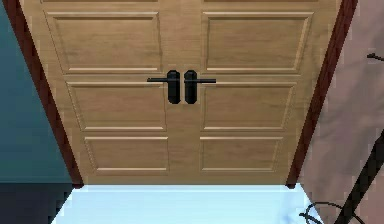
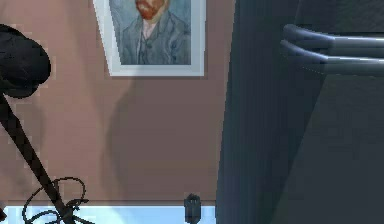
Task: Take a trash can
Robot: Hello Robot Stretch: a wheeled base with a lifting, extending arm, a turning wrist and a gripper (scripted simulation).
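A small dark upright thing [image 2: 194,208] stands on the pale floor at the foot of the brown wall, beside a tall dark grey cabinet-like appliance [image 2: 300,120]. Its shape is too small to name. In the forward view a wooden double door [image 1: 190,90] with black lever handles [image 1: 181,86] stands close ahead.
A framed portrait painting [image 2: 152,35] hangs on the brown wall. A black stand with a rounded head [image 2: 18,62] and curled wire feet [image 2: 55,200] rises at the arm side view's left; its feet [image 1: 335,210] also show at the forward view's bottom right. A teal wall [image 1: 20,120] flanks the door's left.
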